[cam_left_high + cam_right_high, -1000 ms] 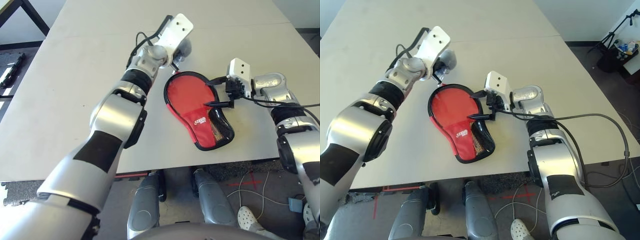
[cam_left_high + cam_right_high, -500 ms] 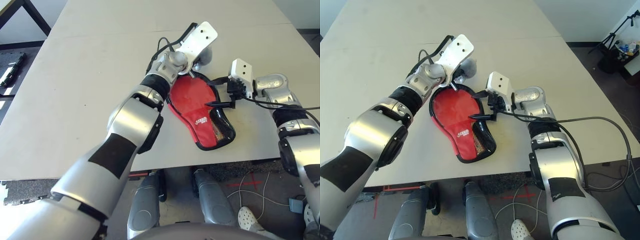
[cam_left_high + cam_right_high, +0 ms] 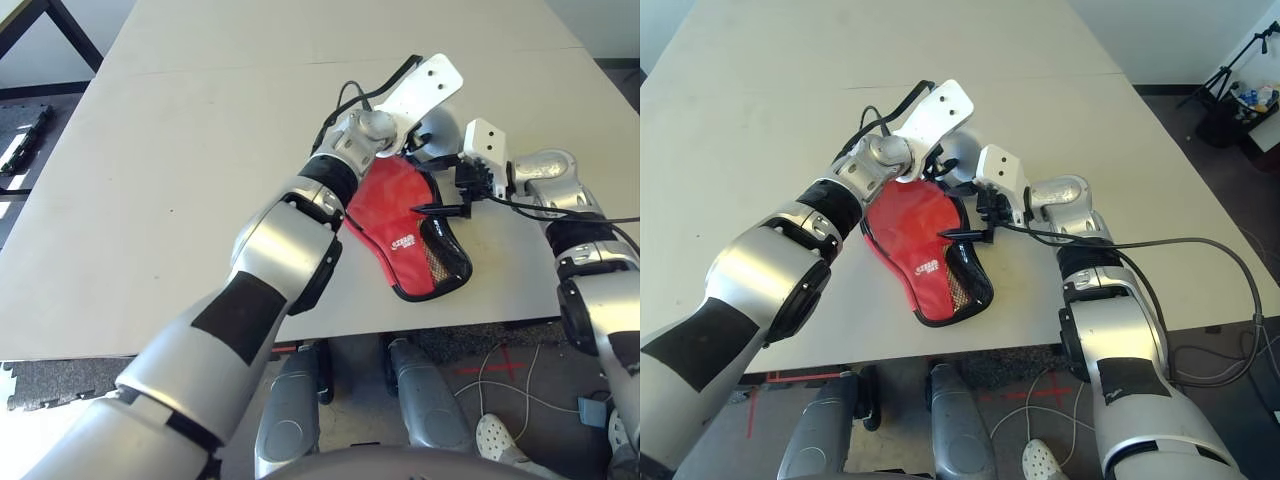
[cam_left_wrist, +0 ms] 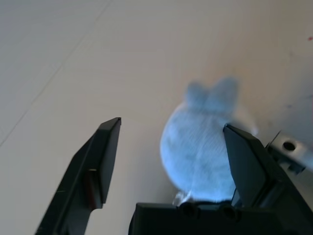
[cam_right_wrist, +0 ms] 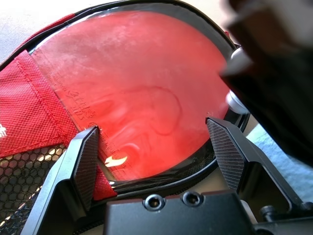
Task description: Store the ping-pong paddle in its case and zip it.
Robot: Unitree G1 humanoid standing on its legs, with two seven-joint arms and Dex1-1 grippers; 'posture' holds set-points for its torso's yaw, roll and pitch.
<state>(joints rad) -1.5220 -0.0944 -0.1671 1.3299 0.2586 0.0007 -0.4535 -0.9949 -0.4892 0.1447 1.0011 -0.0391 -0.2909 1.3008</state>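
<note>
table point(image 3: 150, 200): pale (seamed) | floor: dark, perhaps matting | both grippers released

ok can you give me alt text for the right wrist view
The ping-pong paddle, its red rubber face glossy, lies inside the case, whose red fabric flap and black mesh show to one side. The open right gripper frames it, black fingers spread wide. A dark blurred part of the other arm crosses one corner.

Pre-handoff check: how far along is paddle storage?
Done: round red rubber-faced ping-pong paddle lies inside the red fabric zip case. In hand: open left gripper brackets the grey-white plush zipper charm; open right gripper hovers at the case's rim. Left: zipping; paddle face shows.
</note>
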